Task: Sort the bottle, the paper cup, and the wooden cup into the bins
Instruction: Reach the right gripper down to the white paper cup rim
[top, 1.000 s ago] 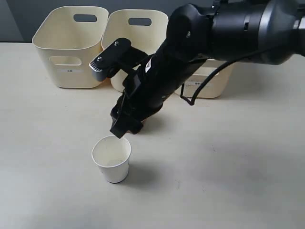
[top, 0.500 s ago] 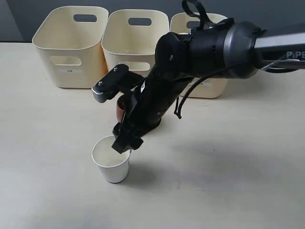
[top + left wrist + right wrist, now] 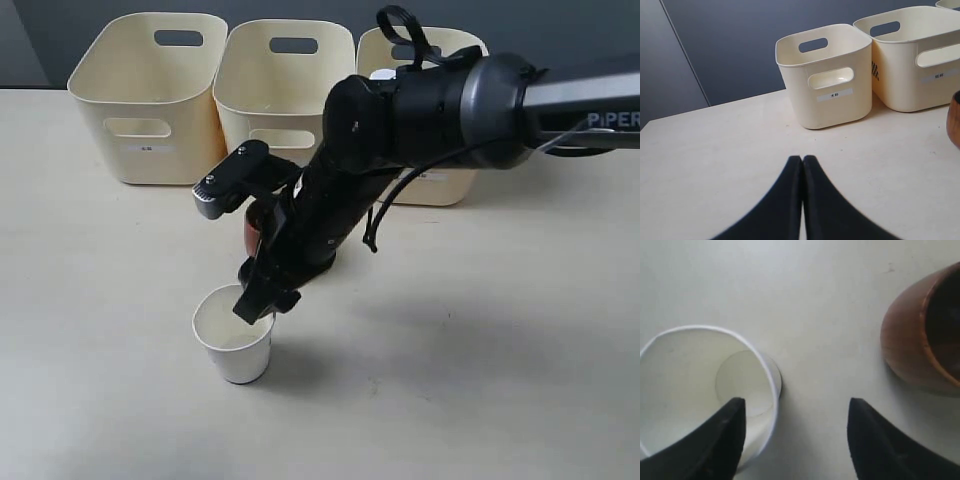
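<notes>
Across the paper cup (image 3: 233,345) rim, right hand (image 3: 796,407) spread, seemingly not gripping.

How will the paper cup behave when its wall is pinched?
The paper cup looks thin-walled and empty, so it is probably light and likely to dent under a pinch. The right gripper straddles one wall only, so an off-centre push could tip or slide it.

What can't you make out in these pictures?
Exterior view: wooden cup mostly hidden behind the arm; right bin partly covered, contents unseen.
Exterior view: bin labels too small to read.
Right wrist view: paper cup and wooden cup cut off by the edges; whether the pincer touches the paper cup's rim is unclear.
</notes>
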